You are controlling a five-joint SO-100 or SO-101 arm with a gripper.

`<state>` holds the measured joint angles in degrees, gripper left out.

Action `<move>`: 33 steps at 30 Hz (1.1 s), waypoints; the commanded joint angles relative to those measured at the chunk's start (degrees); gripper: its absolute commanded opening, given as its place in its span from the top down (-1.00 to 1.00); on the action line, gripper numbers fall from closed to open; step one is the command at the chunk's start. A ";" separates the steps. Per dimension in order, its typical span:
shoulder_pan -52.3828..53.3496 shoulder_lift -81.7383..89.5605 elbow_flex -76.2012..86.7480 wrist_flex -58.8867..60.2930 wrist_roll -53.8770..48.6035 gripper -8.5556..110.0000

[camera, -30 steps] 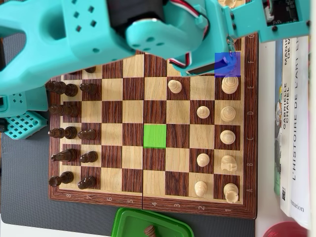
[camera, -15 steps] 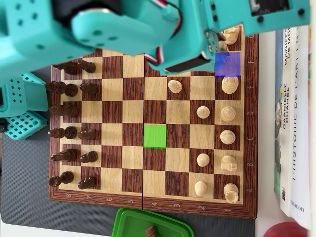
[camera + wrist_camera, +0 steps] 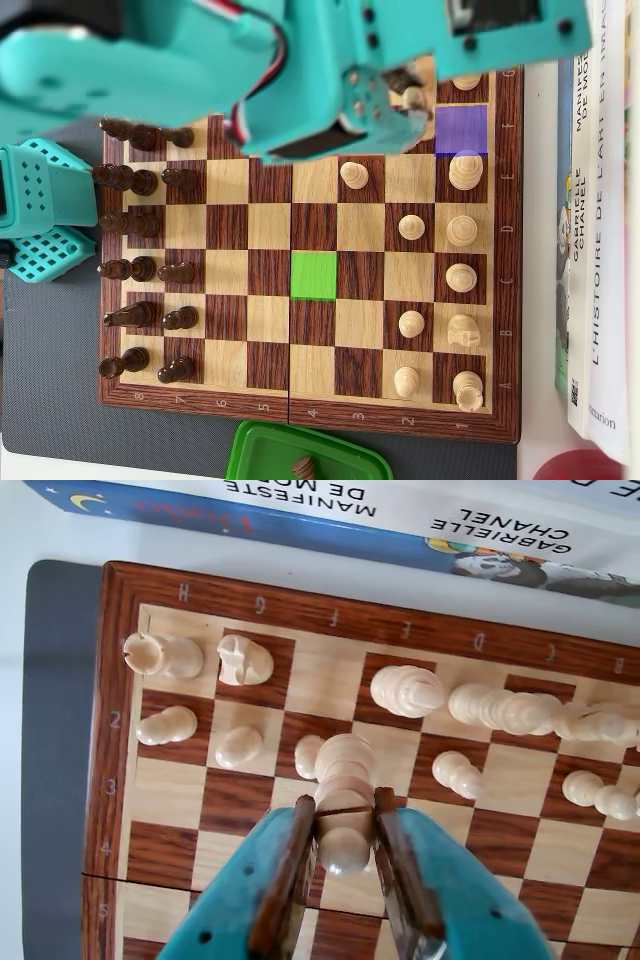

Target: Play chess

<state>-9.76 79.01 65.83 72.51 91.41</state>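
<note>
Gripping a pale chess piece between its two brown-padded fingers, the teal gripper is closed on the piece's body, with the rounded top poking out toward the camera in the wrist view. The piece hangs over the chessboard near the third and fourth ranks, around the E and F files, though whether it touches the wood I cannot tell. Just beyond it stand the other white pieces: a rook in the H corner, a knight beside it, pawns on the second rank, and taller pieces toward the D file. From the overhead view the arm covers the top of the board, a purple square glows near the right edge and a green square sits mid-board. Dark pieces line the left side. Books lie along the right, and a green lid sits below the board.
</note>
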 commanded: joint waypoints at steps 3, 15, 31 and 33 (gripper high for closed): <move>2.11 7.47 3.78 -0.44 0.00 0.74; 8.61 17.23 18.19 -0.44 -0.18 0.74; 18.81 20.04 29.53 -0.53 -0.26 0.74; 19.60 20.04 29.53 -0.53 -0.26 0.74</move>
<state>8.35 96.68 95.80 72.51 91.41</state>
